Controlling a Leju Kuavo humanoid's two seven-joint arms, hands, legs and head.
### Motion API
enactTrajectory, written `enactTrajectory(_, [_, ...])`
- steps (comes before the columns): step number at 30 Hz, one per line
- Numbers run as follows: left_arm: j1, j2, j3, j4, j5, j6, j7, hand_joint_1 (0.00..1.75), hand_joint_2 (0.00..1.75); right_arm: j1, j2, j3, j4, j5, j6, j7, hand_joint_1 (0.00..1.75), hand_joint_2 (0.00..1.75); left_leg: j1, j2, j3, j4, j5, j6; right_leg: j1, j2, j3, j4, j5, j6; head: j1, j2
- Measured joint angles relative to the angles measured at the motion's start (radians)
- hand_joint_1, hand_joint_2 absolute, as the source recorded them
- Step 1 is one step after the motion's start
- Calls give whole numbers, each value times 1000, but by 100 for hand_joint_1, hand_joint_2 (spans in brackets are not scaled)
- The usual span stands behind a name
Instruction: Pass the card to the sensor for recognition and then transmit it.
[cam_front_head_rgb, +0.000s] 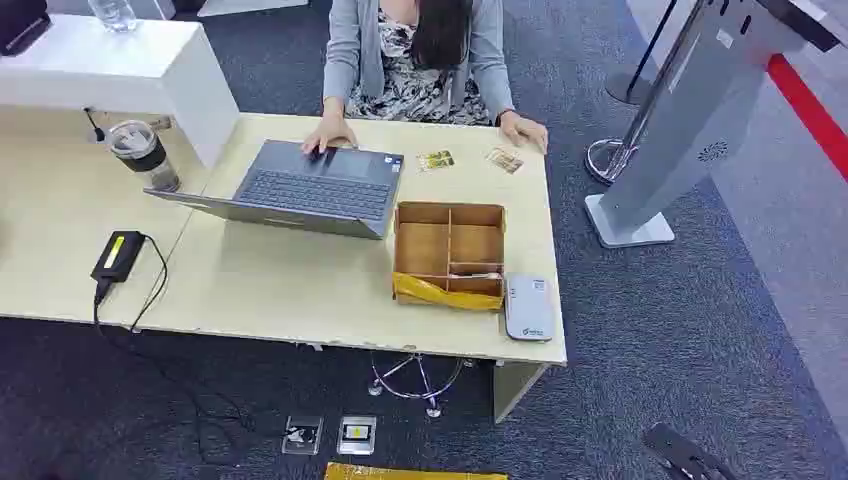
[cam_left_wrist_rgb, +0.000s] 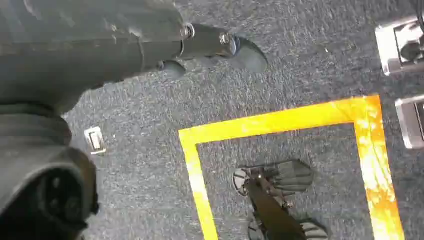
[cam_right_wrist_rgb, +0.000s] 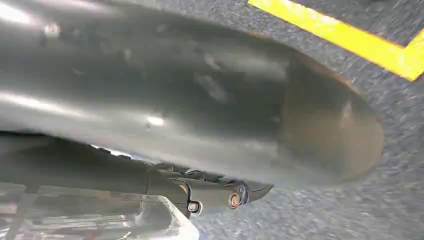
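Cards: two small printed cards lie flat at the far edge of the counter, left one (cam_front_head_rgb: 435, 160) and right one (cam_front_head_rgb: 504, 160), a little apart.

Near to far:
- Left robot hand (cam_left_wrist_rgb: 100, 45) hangs over dark grey carpet (cam_left_wrist_rgb: 300, 65) with yellow floor tape (cam_left_wrist_rgb: 280, 120). Fingers are stretched out and apart, with nothing in them.
- Right robot hand (cam_right_wrist_rgb: 175, 100) is also over the carpet. It is too close and blurred, so I cannot tell how its fingers sit.
- Two square metal floor sockets (cam_front_head_rgb: 357, 435) are in the carpet in front of the counter.
- The beige wooden counter (cam_front_head_rgb: 280, 290) has a white-grey flat card sensor (cam_front_head_rgb: 528, 307) at its near right corner.
- A brown cardboard box with open compartments (cam_front_head_rgb: 450, 235) is just beside the sensor on the left. A yellow strip (cam_front_head_rgb: 445, 293) runs along its near wall.
- A black power brick with a yellow-green label (cam_front_head_rgb: 118, 255) sits towards the near left, with its cable running off the near edge.
- A grey open laptop (cam_front_head_rgb: 310, 190) is mid-counter with its screen tilted back towards the near edge.
- A clear tumbler with a dark band (cam_front_head_rgb: 145, 155) stands upright far left, beside a white raised block (cam_front_head_rgb: 110, 65).
- A person in a grey cardigan (cam_front_head_rgb: 415, 50) is at the far edge. One hand (cam_front_head_rgb: 328, 135) is on the laptop and the other (cam_front_head_rgb: 525, 130) is on the counter just beside the right card.
- A grey tilted kiosk stand (cam_front_head_rgb: 690, 120) stands on the floor off the far right corner.
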Motion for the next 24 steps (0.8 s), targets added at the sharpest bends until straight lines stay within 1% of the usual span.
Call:
enactTrajectory(6, [0,0,-1,0,9,4,3,0,0,17,-17,22,-84,1,-6,2,0,0,0,2,0,0,0,0,0,1,0,0,0,0,0,0])
enactTrajectory(11, [0,0,-1,0,13,2,3,0,0,33,-24,33,-123,9,-6,3,0,0,0,3,0,0,0,0,0,2,-1,0,0,0,0,0])
enactTrajectory(15, [-1,0,-1,0,28,-2,3,0,0,43,-24,32,-153,23,11,4,0,0,0,5,1,0,-1,1,0,4,-1,0,0,0,0,0])
enactTrajectory(18, [0,0,-1,0,46,6,3,0,0,48,-24,32,-169,37,10,4,0,0,0,6,1,0,-1,1,0,5,-1,0,0,0,0,0])
enactTrajectory(20, [0,-1,-1,0,73,13,-1,0,0,49,-21,28,-175,63,-17,5,0,0,0,6,1,0,-1,1,0,5,-1,0,0,0,0,0])
enactTrajectory(22, [0,-4,4,0,105,34,-22,0,0,51,-12,17,-185,86,-41,6,0,0,0,7,1,0,-1,1,0,5,-1,0,0,0,0,0])
enactTrajectory(23, [1,-5,5,0,119,42,-32,0,0,47,-6,14,-193,110,-73,2,0,0,0,6,-2,0,-1,1,0,5,0,0,0,0,0,0])
enactTrajectory(24, [2,-8,7,0,137,50,-43,0,0,14,0,12,-184,138,-118,-16,0,0,0,7,-2,0,-1,0,0,6,-1,0,0,0,0,0])
